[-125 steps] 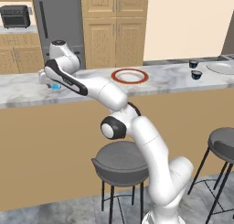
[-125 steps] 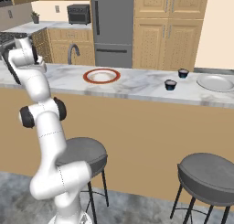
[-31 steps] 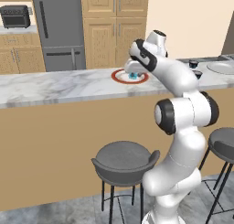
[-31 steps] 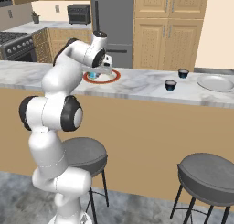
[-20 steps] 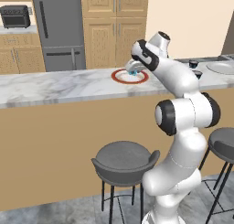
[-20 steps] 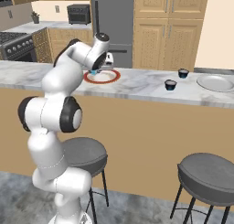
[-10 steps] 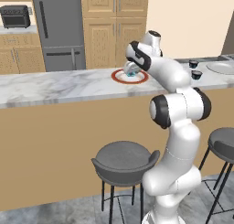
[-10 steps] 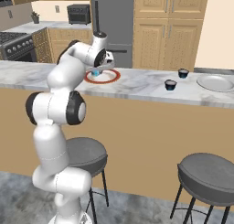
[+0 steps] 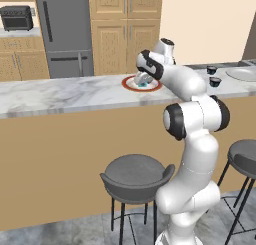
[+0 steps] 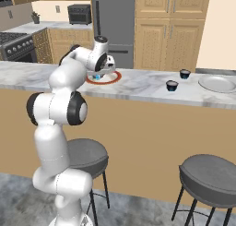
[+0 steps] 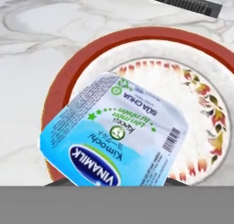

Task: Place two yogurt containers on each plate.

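Observation:
My gripper (image 9: 142, 79) (image 10: 97, 74) hangs low over the plate (image 9: 128, 84) (image 10: 113, 78) with the broad red-brown rim, on the marble counter. It is shut on a pale blue yogurt container (image 9: 143, 83) (image 10: 97, 76). In the hand view that container (image 11: 119, 136) sits tilted right in front of the camera, printed lid facing me, above the left part of the plate (image 11: 59, 90). It hides my fingertips. Two dark yogurt containers (image 9: 211, 69) (image 9: 215, 81) stand further right on the counter, also seen from the other side (image 10: 185, 74) (image 10: 172, 85).
A pale grey round dish (image 9: 242, 74) (image 10: 216, 83) lies at the counter's far right. Grey stools (image 9: 135, 176) (image 10: 209, 179) stand below the counter front. A steel fridge (image 9: 62, 34) and wooden cabinets line the back wall.
The arm swung from the counter's far left to the plate, carrying the pale blue container. In the last second the hand shifted slightly left and lower over the plate.

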You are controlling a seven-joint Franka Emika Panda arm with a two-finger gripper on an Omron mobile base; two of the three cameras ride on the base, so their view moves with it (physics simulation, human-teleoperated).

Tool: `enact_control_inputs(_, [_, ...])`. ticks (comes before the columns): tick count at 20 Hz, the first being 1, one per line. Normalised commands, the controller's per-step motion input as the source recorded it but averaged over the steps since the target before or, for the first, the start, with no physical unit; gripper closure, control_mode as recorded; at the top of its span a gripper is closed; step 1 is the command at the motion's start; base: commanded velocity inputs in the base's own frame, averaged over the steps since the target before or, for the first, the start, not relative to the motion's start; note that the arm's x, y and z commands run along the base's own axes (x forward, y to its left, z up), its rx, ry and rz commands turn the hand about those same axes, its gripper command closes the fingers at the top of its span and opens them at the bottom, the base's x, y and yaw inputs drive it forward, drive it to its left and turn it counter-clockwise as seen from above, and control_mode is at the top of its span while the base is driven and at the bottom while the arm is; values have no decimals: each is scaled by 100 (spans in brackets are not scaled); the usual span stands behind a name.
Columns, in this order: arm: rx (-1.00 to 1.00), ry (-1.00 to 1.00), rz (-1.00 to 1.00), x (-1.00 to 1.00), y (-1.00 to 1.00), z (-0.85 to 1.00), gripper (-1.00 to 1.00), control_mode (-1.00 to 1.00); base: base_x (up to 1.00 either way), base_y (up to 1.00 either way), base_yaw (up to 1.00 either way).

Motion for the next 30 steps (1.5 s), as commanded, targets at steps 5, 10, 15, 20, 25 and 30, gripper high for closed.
enact_control_inputs(5, [0, -1, 0, 14, 13, -20, 100, -100, 0, 0, 0])
enact_control_inputs(10, [0, 0, 0, 19, 5, 0, 100, -100, 0, 0, 0])
enact_control_inputs(15, [0, 0, 0, 21, 0, 0, 100, -100, 0, 0, 0])
enact_control_inputs(20, [0, 0, 0, 0, 0, 1, -100, -100, 0, 0, 0])
enact_control_inputs(25, [0, 1, 0, 0, 0, 2, -100, -100, 0, 0, 0])
enact_control_inputs(30, [0, 0, 0, -11, 0, 2, -100, -100, 0, 0, 0])
